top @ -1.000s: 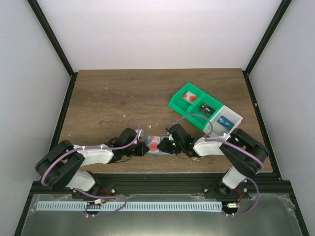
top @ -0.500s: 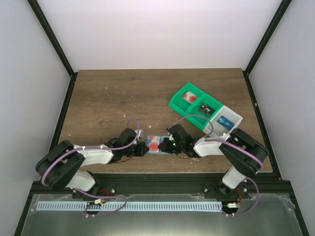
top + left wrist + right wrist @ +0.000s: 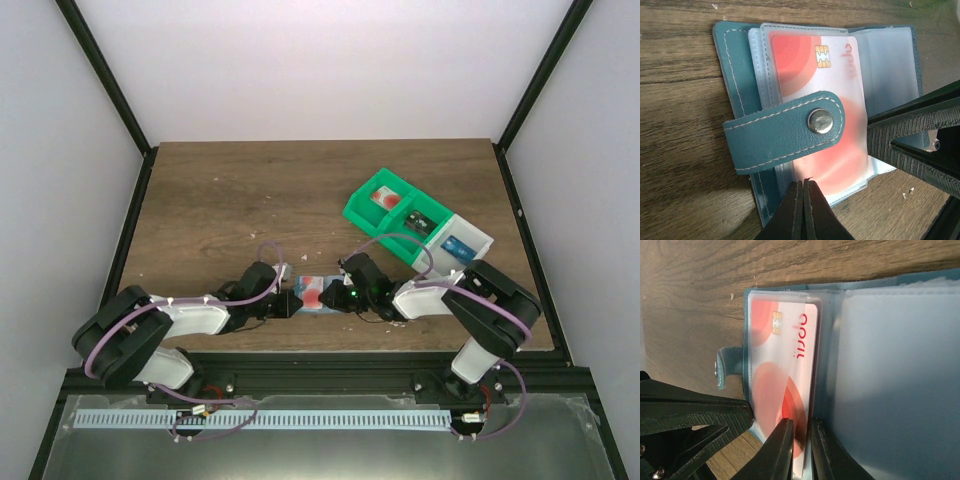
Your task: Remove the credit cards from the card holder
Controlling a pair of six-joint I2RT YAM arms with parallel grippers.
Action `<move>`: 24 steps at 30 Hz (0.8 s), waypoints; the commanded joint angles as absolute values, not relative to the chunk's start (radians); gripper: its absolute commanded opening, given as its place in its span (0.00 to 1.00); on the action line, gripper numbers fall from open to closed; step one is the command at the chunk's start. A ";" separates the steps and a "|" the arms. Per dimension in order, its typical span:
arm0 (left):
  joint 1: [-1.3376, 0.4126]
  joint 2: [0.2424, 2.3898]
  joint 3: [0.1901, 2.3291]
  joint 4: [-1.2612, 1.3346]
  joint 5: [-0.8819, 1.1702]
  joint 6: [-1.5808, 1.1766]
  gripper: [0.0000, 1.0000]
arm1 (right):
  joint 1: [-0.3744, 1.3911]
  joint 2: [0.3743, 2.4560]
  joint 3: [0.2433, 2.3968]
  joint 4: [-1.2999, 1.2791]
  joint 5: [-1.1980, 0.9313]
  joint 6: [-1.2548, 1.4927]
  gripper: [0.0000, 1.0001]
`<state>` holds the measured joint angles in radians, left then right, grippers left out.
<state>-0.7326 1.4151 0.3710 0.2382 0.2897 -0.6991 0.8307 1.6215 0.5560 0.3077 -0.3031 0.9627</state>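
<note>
The teal-blue card holder [image 3: 318, 296] lies open near the table's front edge, between both grippers. Its clear sleeves hold a pale credit card [image 3: 805, 55] with red round marks, and the snap strap [image 3: 785, 130] sticks out from the holder's left edge. My left gripper [image 3: 804, 181] is shut, its tips pressing on the holder's near edge with nothing between them. My right gripper [image 3: 802, 426] straddles the long edge of the credit card [image 3: 782, 360] at the fold. Its jaws stand a narrow gap apart, one finger over the card's face, the other behind the sleeve.
A green bin [image 3: 390, 212] and a joined white bin [image 3: 470, 238] stand at the back right, each with cards inside. Small crumbs dot the wooden table [image 3: 220, 200]. Black frame posts run along both sides.
The right arm's elbow has shifted very slightly left. The card holder and left arm stay where they were.
</note>
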 commanded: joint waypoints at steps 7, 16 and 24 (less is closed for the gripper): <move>-0.732 1.433 0.350 0.214 0.283 -0.694 0.01 | 0.844 1.623 0.546 0.353 -0.350 0.960 0.01; -0.733 1.434 0.350 0.199 0.270 -0.692 0.02 | 0.841 1.575 0.514 0.353 -0.335 0.935 0.00; -0.732 1.428 0.349 0.183 0.263 -0.685 0.01 | 0.818 1.536 0.478 0.344 -0.335 0.930 0.00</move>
<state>-0.7315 1.4147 0.3698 0.2375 0.2886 -0.6991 0.8261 1.5753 0.5014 0.3489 -0.3103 0.9550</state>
